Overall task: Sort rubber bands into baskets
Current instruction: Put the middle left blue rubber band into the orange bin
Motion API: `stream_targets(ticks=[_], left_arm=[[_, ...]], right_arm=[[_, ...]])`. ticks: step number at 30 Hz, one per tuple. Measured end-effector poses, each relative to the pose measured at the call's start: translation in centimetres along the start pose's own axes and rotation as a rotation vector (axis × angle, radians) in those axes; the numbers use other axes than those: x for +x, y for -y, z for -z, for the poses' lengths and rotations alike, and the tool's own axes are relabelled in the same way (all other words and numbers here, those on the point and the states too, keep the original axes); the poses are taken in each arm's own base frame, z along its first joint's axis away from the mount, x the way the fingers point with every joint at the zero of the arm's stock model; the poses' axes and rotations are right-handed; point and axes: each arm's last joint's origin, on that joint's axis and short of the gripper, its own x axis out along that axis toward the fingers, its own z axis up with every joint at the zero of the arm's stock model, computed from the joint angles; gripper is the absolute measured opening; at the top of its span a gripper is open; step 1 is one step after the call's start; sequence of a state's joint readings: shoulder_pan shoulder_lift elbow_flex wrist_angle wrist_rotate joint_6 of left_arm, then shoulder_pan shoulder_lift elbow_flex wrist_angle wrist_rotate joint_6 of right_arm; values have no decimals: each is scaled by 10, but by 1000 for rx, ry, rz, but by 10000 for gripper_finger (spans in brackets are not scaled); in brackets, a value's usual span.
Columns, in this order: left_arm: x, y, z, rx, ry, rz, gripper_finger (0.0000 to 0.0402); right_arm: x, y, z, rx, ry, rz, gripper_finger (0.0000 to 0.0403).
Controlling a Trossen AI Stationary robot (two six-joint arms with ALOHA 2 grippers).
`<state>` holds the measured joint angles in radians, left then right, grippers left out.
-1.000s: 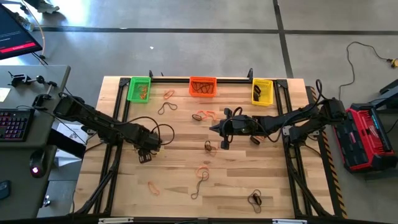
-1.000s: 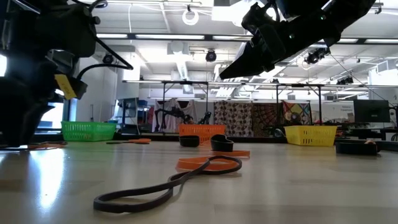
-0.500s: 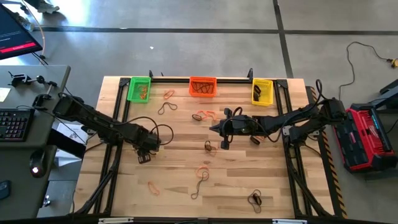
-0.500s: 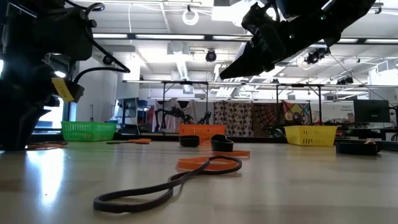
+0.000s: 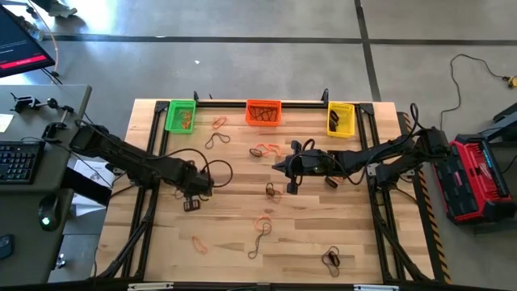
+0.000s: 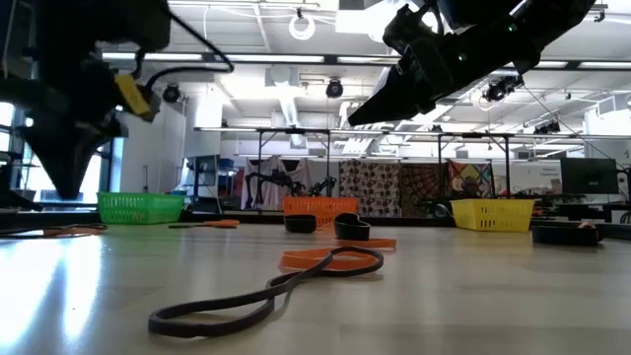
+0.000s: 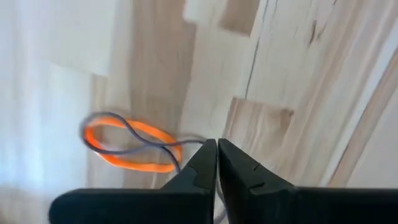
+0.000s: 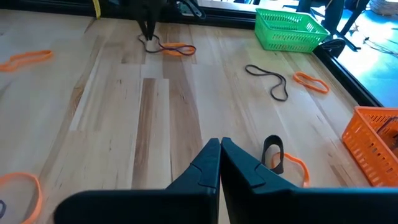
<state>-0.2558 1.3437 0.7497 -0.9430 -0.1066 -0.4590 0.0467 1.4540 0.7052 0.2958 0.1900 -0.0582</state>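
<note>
Tabletop (image 5: pixel 234 242): pale butcher-block wood, planked, framed by black rails. Left gripper (image 5: pixel 192 204): dark tapered fingers pressed together, tips a little above the wood near the left edge, at a tangled pair of thin loops, an orange rubber band (image 7: pixel 127 146) crossed by a grey-brown one (image 7: pixel 118 124); whether either is pinched cannot be told. Green basket (image 5: pixel 181 115): rectangular plastic mesh, far-left corner, holding a few bands. Brown band (image 5: pixel 216 140): thin, floppy, lying just in front of it; a small orange loop (image 5: pixel 219 122) sits between the green and orange baskets. Orange basket (image 5: pixel 263 112): same mesh form, middle of the far edge, holding dark bands. Loose bands across the middle: orange ones (image 5: pixel 265 149) near the far side, a dark one (image 5: pixel 271 191) at centre, an orange-and-brown pair (image 5: pixel 262 224) towards the near edge, an orange loop (image 5: pixel 198 242) and a black cluster (image 5: pixel 331 259) close to the near edge. Right gripper (image 5: pixel 279 166): dark fingers closed, empty, raised over the centre. Yellow basket (image 5: pixel 340 119): mesh, far-right corner, with dark bands inside.
</note>
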Motion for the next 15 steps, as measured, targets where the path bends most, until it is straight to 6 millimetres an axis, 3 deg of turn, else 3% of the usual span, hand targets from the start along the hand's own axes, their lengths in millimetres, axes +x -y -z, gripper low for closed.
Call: stream_targets(ticks=[7,15], left_arm=[[-21,2,-12,-23,98,6,1],[1,-4,0,-229,10,-21,36]], right_arm=[[0,-1,0,8,3,-45,0],[0,-1,0,25,2,-46,1]])
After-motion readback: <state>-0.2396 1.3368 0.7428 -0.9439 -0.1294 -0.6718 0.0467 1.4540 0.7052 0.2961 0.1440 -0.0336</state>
